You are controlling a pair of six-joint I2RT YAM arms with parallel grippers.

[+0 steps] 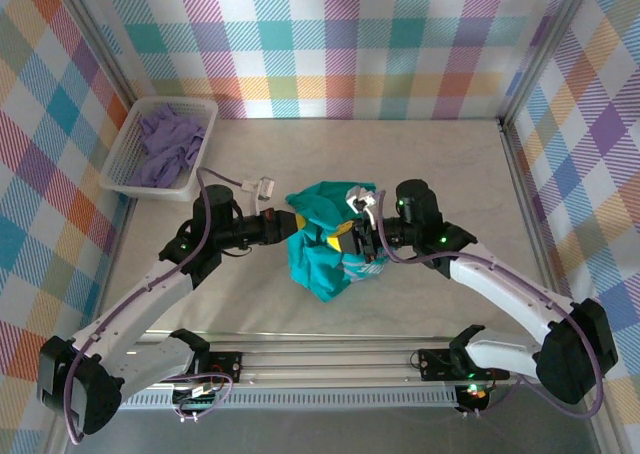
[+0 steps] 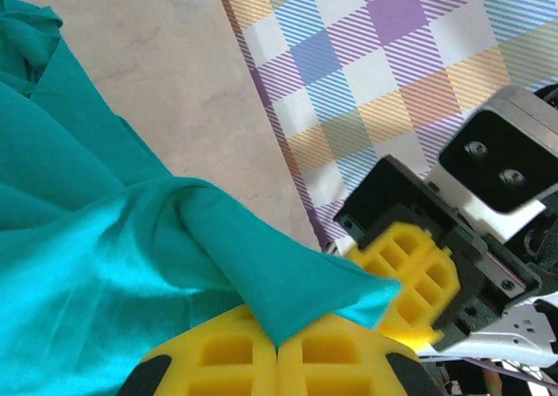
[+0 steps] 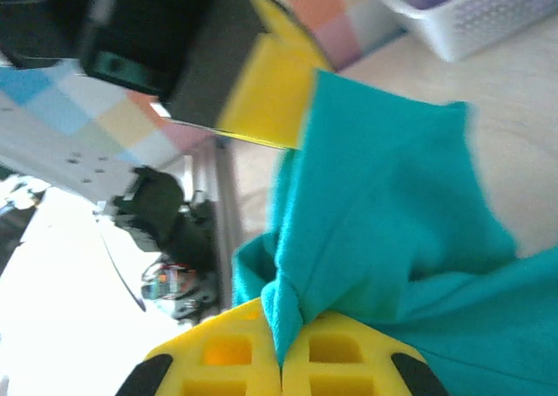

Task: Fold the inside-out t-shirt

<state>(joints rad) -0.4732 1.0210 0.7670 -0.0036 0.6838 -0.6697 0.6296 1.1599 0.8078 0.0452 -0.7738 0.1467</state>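
The teal-green inside-out t-shirt [image 1: 322, 246] hangs bunched up over the middle of the table, held between both grippers. My left gripper [image 1: 290, 224] comes in from the left and is shut on a twisted fold of the t-shirt [image 2: 131, 239]; its yellow fingers [image 2: 227, 352] pinch the cloth. My right gripper [image 1: 352, 238] comes in from the right, close to the left one, and is shut on another fold of the t-shirt [image 3: 392, 204], with the cloth caught between its yellow fingers [image 3: 340, 357]. The rest of the shirt droops below both grips.
A white basket [image 1: 118, 170] at the back left holds a lavender-purple garment [image 1: 168, 142]; the basket [image 3: 471, 17] also shows in the right wrist view. Checked walls enclose the table on three sides. A metal rail [image 1: 320, 359] runs along the near edge.
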